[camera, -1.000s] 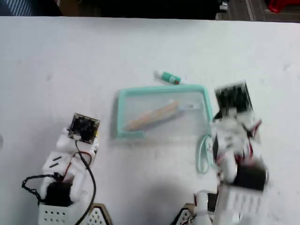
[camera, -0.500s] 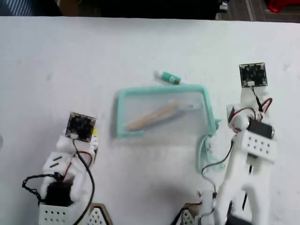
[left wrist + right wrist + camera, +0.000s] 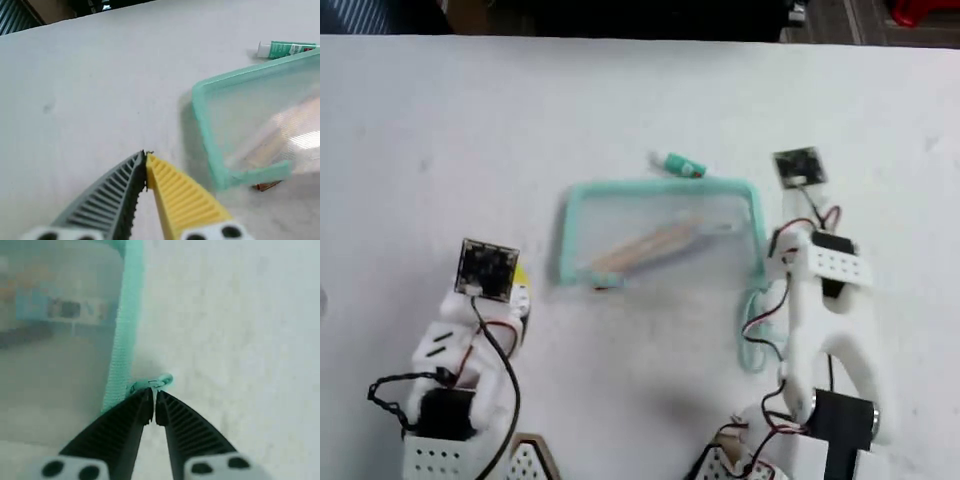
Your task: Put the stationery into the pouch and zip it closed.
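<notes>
- Your clear plastic pouch with the teal fabric border lies flat in the middle of the white table, with a tan stick-shaped item already inside.
- One piece sits outside: the small green-and-white tube. It lies on its side at the pouch's 12 o'clock, just beside the far border.
- Right gripper is at the pouch's 3 o'clock edge, jaws pressed together to a hairline. Its tips are right against the teal zipper pull tab. You can't tell from here whether the tab is actually nipped between them.
- Left gripper hangs low over bare table at the pouch's 8 o'clock, its grey and yellow jaws closed on nothing.
- Handling, as I read it: the pouch is light, floppy and slick on this surface. It'll likely skate and buckle if you drag the zip one-handed, so pin the border corner opposite the pull with the free arm.
- The tab is tiny and flat. Take it by its end with the jaws across it, and pull along the border, not upward.
- The tube looks light, rigid and round, so it'll roll. Pinch it across the middle, jaws square to its length.
- Mind the teal wrist loop at the pouch's 5 o'clock, by the right arm. It's soft cord and apt to snag.
</notes>
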Controlling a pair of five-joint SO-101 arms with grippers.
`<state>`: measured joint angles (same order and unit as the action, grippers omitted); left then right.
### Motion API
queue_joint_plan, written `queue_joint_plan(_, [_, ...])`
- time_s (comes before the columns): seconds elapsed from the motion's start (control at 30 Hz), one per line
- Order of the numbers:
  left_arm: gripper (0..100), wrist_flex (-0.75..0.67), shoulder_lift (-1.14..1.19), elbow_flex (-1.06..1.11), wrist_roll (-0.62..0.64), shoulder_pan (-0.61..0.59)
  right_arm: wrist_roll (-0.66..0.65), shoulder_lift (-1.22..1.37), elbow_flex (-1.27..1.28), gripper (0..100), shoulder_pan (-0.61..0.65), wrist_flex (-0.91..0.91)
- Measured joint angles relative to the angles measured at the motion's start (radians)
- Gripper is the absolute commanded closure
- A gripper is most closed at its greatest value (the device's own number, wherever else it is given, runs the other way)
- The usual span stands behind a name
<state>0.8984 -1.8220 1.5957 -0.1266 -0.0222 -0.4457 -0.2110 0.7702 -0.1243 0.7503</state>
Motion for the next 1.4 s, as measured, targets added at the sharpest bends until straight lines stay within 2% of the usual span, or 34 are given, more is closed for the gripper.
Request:
queue_joint_plan(0.33, [97, -0.018, 0.0, 0.009, -0.014, 0.0, 0.0, -0.005, -0.008, 98.1, 0.313, 0.221])
queue_joint_plan(0.5, [97, -0.018, 0.0, 0.009, -0.014, 0.0, 0.0, -0.13, -0.008, 98.1, 0.42, 0.345])
queue_joint_plan(0.63, [97, -0.018, 0.0, 0.009, -0.014, 0.0, 0.0, -0.333, -0.002, 98.1, 0.427, 0.43])
queue_joint_plan(0.77, [97, -0.018, 0.0, 0.009, -0.014, 0.0, -0.014, -0.565, 0.115, 96.6, 0.433, 0.399])
queue_joint_plan(0.9, [97, -0.018, 0.0, 0.009, -0.014, 0.0, -0.044, -0.703, 0.292, 78.8, 0.419, 0.296])
queue_joint_plan(0.97, [97, -0.018, 0.0, 0.009, -0.014, 0.0, -0.026, -0.712, 0.327, 75.4, 0.394, 0.278])
queue_joint_plan(1.1, [97, -0.018, 0.0, 0.009, -0.014, 0.0, -0.025, -0.675, 0.333, 78.4, 0.399, 0.275])
queue_joint_plan(1.4, [97, -0.018, 0.0, 0.023, -0.014, 0.0, -0.025, -0.385, 0.238, 78.6, 0.405, 0.269])
